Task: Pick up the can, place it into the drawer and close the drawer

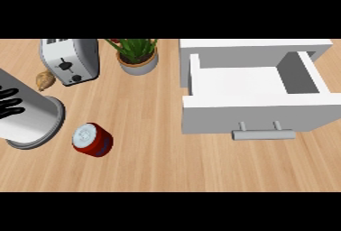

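A red can (92,140) with a silvery top stands upright on the wooden counter, left of the middle. At the right, the white drawer (256,115) is pulled open; its inside is bare and a grey bar handle (263,134) sits on its front. My left hand (8,103) shows at the left edge, black fingers relaxed and holding nothing, in front of a grey cylinder standing on the counter. The hand is up and to the left of the can and apart from it. My right hand does not show.
A silver toaster (70,61) stands at the back left with a small brown object (44,80) beside it. A potted green plant (138,56) is at the back centre. Bare wood lies between the can and the drawer.
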Available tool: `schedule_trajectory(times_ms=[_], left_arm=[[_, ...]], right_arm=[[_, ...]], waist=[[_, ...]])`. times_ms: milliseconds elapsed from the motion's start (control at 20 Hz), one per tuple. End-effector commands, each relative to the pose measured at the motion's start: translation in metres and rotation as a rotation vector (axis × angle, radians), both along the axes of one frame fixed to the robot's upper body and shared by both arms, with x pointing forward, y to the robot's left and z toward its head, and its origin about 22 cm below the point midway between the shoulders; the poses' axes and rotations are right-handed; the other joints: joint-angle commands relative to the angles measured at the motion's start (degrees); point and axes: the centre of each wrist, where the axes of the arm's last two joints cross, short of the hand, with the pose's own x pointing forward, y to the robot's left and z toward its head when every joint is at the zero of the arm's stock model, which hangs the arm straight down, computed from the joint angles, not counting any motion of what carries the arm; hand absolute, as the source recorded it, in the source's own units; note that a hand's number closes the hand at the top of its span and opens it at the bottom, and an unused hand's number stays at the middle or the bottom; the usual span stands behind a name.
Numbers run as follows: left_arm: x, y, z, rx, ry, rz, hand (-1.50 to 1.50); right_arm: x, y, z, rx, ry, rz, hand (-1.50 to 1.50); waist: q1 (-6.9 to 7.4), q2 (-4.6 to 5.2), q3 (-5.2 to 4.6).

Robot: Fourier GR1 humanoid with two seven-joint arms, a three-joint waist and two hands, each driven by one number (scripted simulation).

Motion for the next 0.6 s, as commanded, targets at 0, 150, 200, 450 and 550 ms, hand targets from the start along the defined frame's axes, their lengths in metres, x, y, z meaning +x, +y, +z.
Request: schedule_trajectory(times_ms=[0,150,200,450,550], left_arm=[[0.005,-0.023,-0.031,-0.079,0.032,-0.083,-1.50],[0.010,-0.042,-0.037,-0.057,0.048,-0.061,-1.50],[0.018,-0.047,-0.039,-0.054,0.047,-0.074,-1.50],[0.030,-0.065,-0.053,-0.024,0.049,-0.059,-1.50],[0.028,-0.073,-0.077,-0.018,0.048,-0.043,-1.50]], right_arm=[[-0.018,-0.006,-0.006,-0.007,0.001,-0.003,-1.50],[-0.007,-0.004,0.008,-0.013,-0.008,-0.003,-1.50],[-0.015,-0.010,0.001,0.003,-0.008,0.002,-1.50],[-0.020,-0.022,-0.008,0.011,-0.007,-0.008,-1.50],[-0.036,-0.022,0.012,-0.008,0.016,-0.012,-1.50]], waist=[[-0.36,0.94,-0.75],[0.11,1.00,-0.77],[-0.59,1.07,-0.77],[0.03,1.02,-0.75],[0.00,0.97,-0.81]])
